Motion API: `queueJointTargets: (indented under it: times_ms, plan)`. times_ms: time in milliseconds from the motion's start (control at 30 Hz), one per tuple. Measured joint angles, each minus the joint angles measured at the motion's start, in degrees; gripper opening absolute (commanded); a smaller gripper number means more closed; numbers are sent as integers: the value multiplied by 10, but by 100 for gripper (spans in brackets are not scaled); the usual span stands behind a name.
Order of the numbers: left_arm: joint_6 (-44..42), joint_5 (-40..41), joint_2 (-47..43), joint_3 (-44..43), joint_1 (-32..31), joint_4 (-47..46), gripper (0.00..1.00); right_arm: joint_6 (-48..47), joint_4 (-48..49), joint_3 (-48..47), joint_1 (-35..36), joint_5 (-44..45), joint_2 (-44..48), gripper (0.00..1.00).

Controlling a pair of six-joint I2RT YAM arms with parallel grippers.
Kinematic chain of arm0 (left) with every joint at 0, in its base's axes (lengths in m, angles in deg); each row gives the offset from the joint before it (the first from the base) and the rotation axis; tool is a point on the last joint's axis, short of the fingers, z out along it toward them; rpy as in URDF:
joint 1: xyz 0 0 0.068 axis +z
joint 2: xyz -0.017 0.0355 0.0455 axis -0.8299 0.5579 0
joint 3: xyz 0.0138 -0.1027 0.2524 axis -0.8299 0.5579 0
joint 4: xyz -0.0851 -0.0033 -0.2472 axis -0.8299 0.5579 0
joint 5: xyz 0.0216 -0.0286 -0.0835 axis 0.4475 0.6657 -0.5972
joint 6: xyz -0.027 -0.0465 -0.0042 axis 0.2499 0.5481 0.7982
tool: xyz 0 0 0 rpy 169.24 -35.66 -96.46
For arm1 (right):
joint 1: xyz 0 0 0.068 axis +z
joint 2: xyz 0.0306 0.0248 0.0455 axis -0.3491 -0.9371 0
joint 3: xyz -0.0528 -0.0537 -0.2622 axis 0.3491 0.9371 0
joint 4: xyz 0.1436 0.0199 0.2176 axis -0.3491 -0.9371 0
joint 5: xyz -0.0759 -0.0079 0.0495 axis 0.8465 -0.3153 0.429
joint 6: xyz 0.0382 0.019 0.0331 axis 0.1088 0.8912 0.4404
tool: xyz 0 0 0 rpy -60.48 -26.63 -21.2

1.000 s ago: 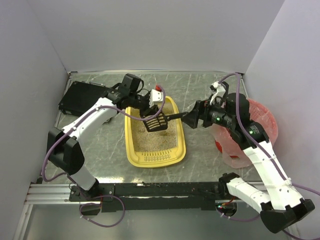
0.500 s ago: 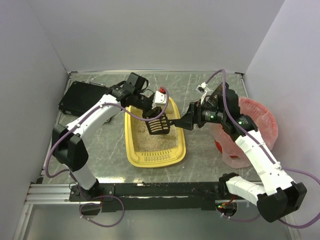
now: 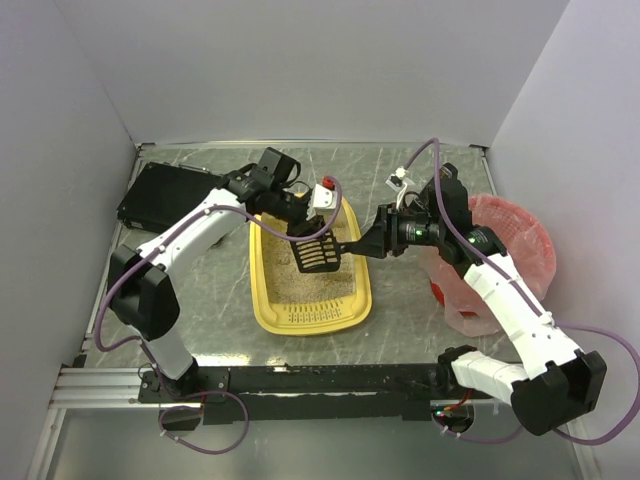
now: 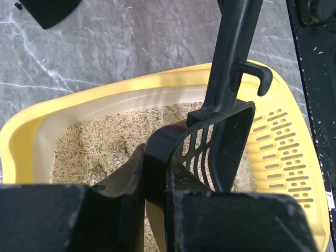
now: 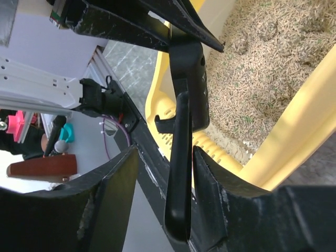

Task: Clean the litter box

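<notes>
- A flat black box [image 3: 165,195] lies at the far left of the marbled grey worktop [image 3: 400,310], well apart from the tray.
- The left hand [image 3: 300,229] reaches in from the left, over the far end of the tray. Its jaws are clamped tight on the side wall of a black litter scoop [image 3: 318,256].
- The scoop hangs tilted above the litter [image 3: 318,288], with its slotted blade toward the sand (its handle runs off to the right).
- The litter box [image 3: 310,318] sits in the middle of the worktop, between the two arms. It is yellow, and its slotted rim is at the near end.
- The right hand [image 3: 365,243] comes in from the right at the tray's right edge. Its fingers [image 5: 113,194] straddle the scoop handle [image 5: 181,157] but are not closed on it, and a gap shows on one side.
- A pink bag-lined bin [image 3: 515,240] stands at the far right, partly hidden under the right arm.
</notes>
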State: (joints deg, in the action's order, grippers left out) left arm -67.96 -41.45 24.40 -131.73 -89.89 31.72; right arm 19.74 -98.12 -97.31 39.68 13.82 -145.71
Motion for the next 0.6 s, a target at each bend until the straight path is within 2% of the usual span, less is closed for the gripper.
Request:
queueJointTargets:
  times_ms: [133,167,200,267,367,600]
  plan:
    - [3,4,5,-7,-6,1,1,-1,1,1,4,13,-1,28]
    - [3,4,6,-9,-7,2,1,0,1,1,4,17,-1,27]
    - [3,3,7,-10,-8,2,1,-1,1,1,5,22,-1,27]
    - [6,4,7,-10,-9,2,1,0,0,1,5,29,0,38]
    - [12,3,9,-11,-10,0,1,-1,-2,1,5,30,6,41]
    - [13,-1,23,-31,-12,12,1,-6,-10,1,6,35,15,37]
